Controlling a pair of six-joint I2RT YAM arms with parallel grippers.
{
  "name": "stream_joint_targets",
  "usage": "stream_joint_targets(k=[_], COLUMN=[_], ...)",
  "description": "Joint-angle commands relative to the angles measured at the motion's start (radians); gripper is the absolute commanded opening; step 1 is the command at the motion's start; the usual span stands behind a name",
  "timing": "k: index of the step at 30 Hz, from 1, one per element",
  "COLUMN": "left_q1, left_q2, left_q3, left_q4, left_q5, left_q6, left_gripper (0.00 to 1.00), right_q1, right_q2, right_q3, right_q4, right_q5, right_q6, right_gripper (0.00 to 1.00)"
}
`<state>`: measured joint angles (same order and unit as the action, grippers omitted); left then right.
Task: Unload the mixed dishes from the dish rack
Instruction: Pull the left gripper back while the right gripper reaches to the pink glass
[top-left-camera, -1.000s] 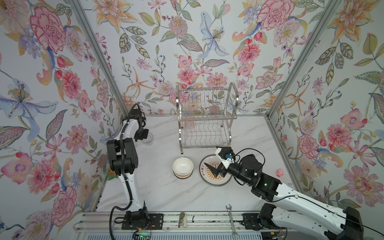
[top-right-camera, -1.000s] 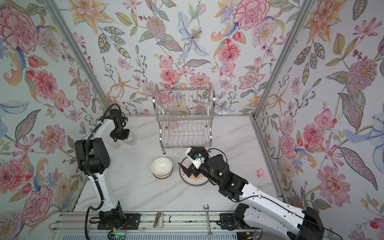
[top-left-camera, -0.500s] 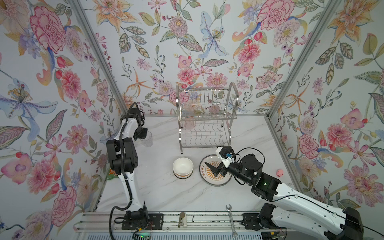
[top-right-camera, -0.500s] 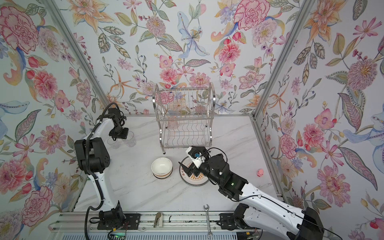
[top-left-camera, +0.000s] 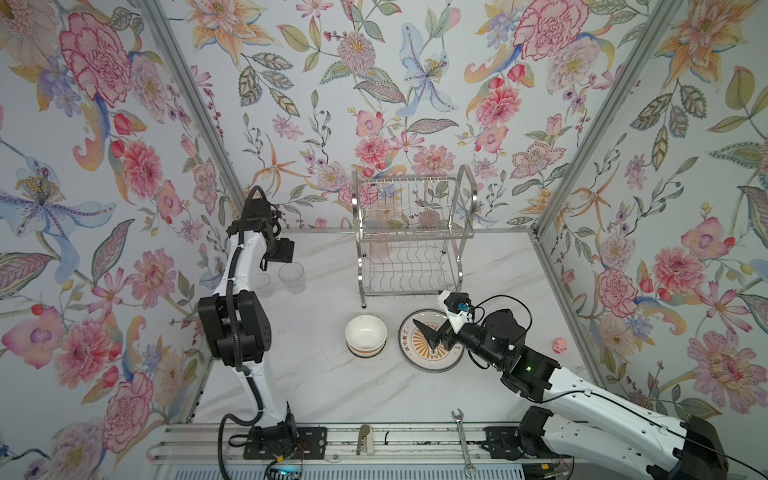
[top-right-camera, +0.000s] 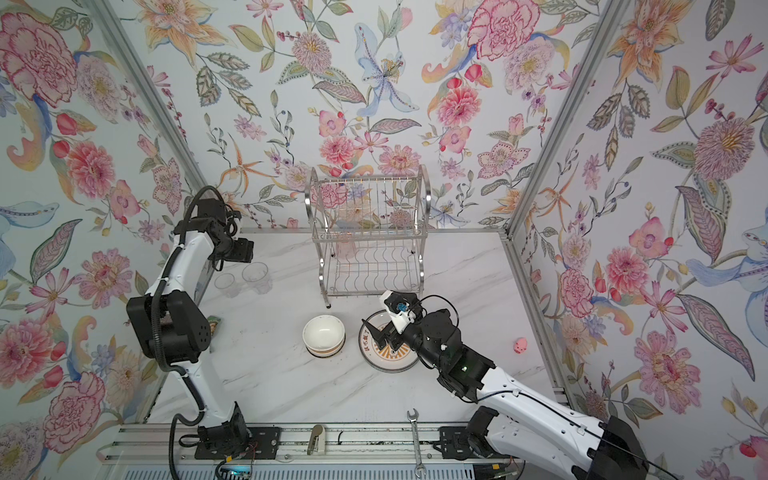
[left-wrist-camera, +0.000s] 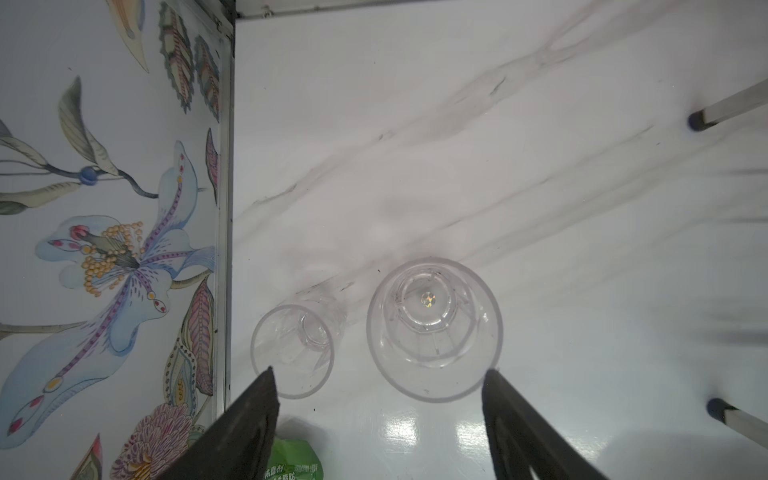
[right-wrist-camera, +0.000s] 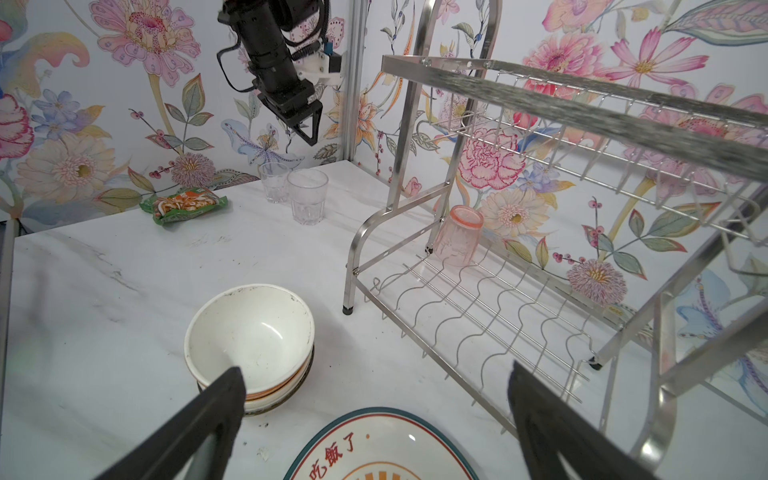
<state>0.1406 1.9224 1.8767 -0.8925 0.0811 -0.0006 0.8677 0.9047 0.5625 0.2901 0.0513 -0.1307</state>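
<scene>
Dishes nearest the left gripper (left-wrist-camera: 380, 372) are two clear tumblers. Its jaws stand wide apart with nothing between them, hanging above and clear of the larger clear tumbler (left-wrist-camera: 434, 328), which stands upright and empty on the marble table (left-wrist-camera: 540, 249). The smaller clear tumbler (left-wrist-camera: 293, 351) is just beside it on the side of the flowered wall, also upright and empty. A green snack packet (right-wrist-camera: 183, 205) lies near them by that wall. The right gripper (right-wrist-camera: 374, 368) hovers high over the plate (top-left-camera: 428, 359) with the orange sunburst centre, jaws spread wide and gripping nothing; the plate lies flat on the table. Just beside it sits a stack of bowls (right-wrist-camera: 249, 328), a white one nested on top, bare inside but for a few specks. Behind plate and bowls stands the dish rack (top-left-camera: 411, 232). On its lower shelf, in the corner nearest the clear tumblers, is a pink tumbler (right-wrist-camera: 457, 235), apparently mouth down. A wrench (top-left-camera: 462, 440) lies at the table's front edge
</scene>
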Motion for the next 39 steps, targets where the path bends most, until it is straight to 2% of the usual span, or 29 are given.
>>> stream_joint_targets(k=[1, 7, 12, 17, 22, 27, 32, 35, 39], left_q1=[-0.016, -0.068, -0.071, -0.078, -0.091, -0.108, -0.141, -0.142, -0.150], left_q2=[-0.107, -0.342, -0.534, -0.764, -0.925, -0.989, -1.072, -1.103, -1.117], left_q3=[0.006, -0.207, -0.371, -0.680, -0.881, -0.942, -1.040, -1.093, -1.120], left_q4=[0.032, 0.243, 0.428, 0.733, 0.870, 0.868, 0.897, 0.917, 0.851], left_q5=[0.061, 0.148, 0.276, 0.427, 0.477, 0.526, 0.501, 0.479, 0.537], left_q6=[0.009, 0.046, 0.003, 0.000, 0.005, 0.024, 0.062, 0.036, 0.083], left_gripper=[0.83, 0.99, 0.99, 0.99, 0.99, 0.99, 0.99, 0.99, 0.99], right_q1=[-0.013, -0.052, -0.076, -0.098, -0.148, -0.182, -0.215, -0.249, -0.258], right_q2=[-0.012, 0.008, 0.064, 0.130, 0.228, 0.365, 0.499, 0.575, 0.656], right_q3=[-0.047, -0.077, -0.037, -0.046, -0.041, 0.023, 0.066, 0.121, 0.159], right_q4=[0.079, 0.121, 0.094, 0.166, 0.280, 0.309, 0.417, 0.402, 0.439], right_q5=[0.012, 0.017, 0.040, 0.030, -0.007, -0.063, -0.101, -0.121, -0.127], right_q6=[0.035, 0.042, 0.020, -0.024, -0.046, -0.125, -0.173, -0.216, -0.259], right_gripper=[0.99, 0.99, 0.99, 0.99, 0.99, 0.99, 0.99, 0.99, 0.99])
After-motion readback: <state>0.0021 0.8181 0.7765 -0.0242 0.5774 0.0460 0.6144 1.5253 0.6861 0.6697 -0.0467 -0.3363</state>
